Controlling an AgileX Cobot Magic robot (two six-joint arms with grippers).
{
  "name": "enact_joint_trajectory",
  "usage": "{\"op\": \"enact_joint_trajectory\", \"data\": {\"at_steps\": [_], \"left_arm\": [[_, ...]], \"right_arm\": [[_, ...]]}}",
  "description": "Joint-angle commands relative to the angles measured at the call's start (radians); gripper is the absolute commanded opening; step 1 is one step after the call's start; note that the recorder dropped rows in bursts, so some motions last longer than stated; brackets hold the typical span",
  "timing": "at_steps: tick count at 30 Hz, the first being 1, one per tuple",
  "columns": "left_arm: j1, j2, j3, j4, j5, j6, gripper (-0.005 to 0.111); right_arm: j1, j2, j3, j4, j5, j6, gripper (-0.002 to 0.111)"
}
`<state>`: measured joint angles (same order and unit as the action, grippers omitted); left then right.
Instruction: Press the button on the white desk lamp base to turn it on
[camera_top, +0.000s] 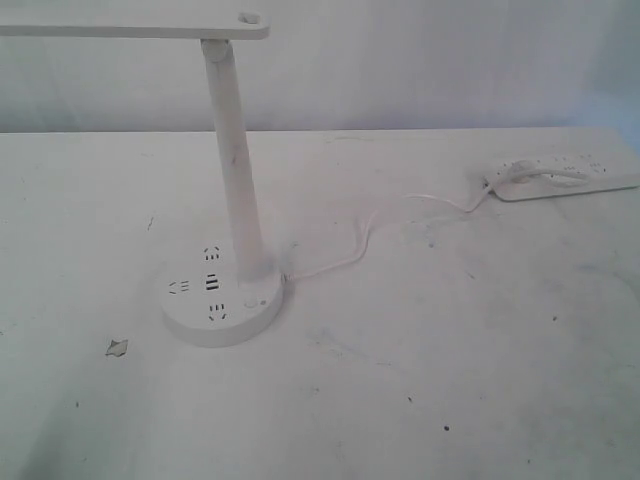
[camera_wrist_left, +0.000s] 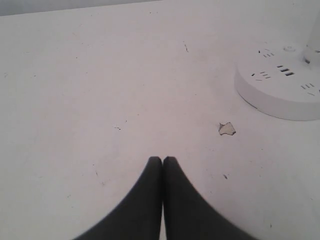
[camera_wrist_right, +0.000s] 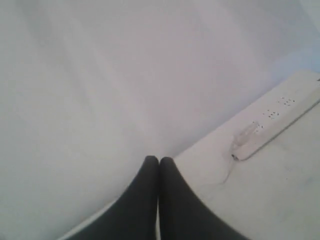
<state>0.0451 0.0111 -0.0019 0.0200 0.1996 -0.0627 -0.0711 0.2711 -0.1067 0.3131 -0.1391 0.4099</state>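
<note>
The white desk lamp base (camera_top: 200, 312) is a thick round disc left of the table's middle, with dark socket holes and USB slots on top and a slim stem (camera_top: 235, 170) rising from it. The button (camera_top: 250, 299) is a faint small circle on the disc beside the stem's foot. In the left wrist view the base (camera_wrist_left: 280, 97) lies well off from my left gripper (camera_wrist_left: 162, 159), and the button (camera_wrist_left: 288, 48) is out of view past the right edge. That gripper is shut and empty above bare table. My right gripper (camera_wrist_right: 159, 158) is also shut and empty, near the table's edge. Neither gripper shows in the exterior view.
A long white power strip (camera_top: 565, 175) lies at the back right, also seen in the right wrist view (camera_wrist_right: 280, 117). A thin white cable (camera_top: 360, 245) runs from it to the base. The lamp head (camera_top: 130, 25) overhangs the top left. A small chip (camera_top: 117, 347) marks the table.
</note>
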Motion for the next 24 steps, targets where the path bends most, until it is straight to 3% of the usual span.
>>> {"op": "enact_joint_trajectory", "data": {"at_steps": [1, 4, 5, 8, 10, 12, 14, 19, 24], "left_arm": [[0.002, 0.001, 0.002, -0.004, -0.003, 0.0, 0.0], [0.002, 0.001, 0.002, -0.004, -0.003, 0.0, 0.0], [0.002, 0.001, 0.002, -0.004, -0.003, 0.0, 0.0], [0.002, 0.001, 0.002, -0.004, -0.003, 0.0, 0.0], [0.002, 0.001, 0.002, -0.004, -0.003, 0.0, 0.0], [0.002, 0.001, 0.002, -0.004, -0.003, 0.0, 0.0], [0.002, 0.001, 0.002, -0.004, -0.003, 0.0, 0.0], [0.002, 0.001, 0.002, -0.004, -0.003, 0.0, 0.0], [0.002, 0.001, 0.002, -0.004, -0.003, 0.0, 0.0]], "right_arm": [[0.042, 0.25, -0.243, -0.21, 0.211, -0.012, 0.0], [0.11, 0.452, -0.413, -0.188, 0.418, -0.047, 0.0], [0.153, 0.548, -0.462, -0.102, 0.462, -0.079, 0.0], [0.204, 0.672, -0.499, 0.038, 0.479, -0.102, 0.0], [0.213, 0.762, -0.5, 0.087, 0.422, -0.1, 0.0], [0.213, 0.832, -0.5, 0.116, 0.217, -0.055, 0.0], [0.235, 0.879, -0.523, 0.103, 0.198, -0.091, 0.0], [0.361, 1.076, -0.73, 0.141, 0.505, -0.502, 0.0], [0.343, 1.275, -0.896, 0.488, 0.764, -0.896, 0.0]]}}
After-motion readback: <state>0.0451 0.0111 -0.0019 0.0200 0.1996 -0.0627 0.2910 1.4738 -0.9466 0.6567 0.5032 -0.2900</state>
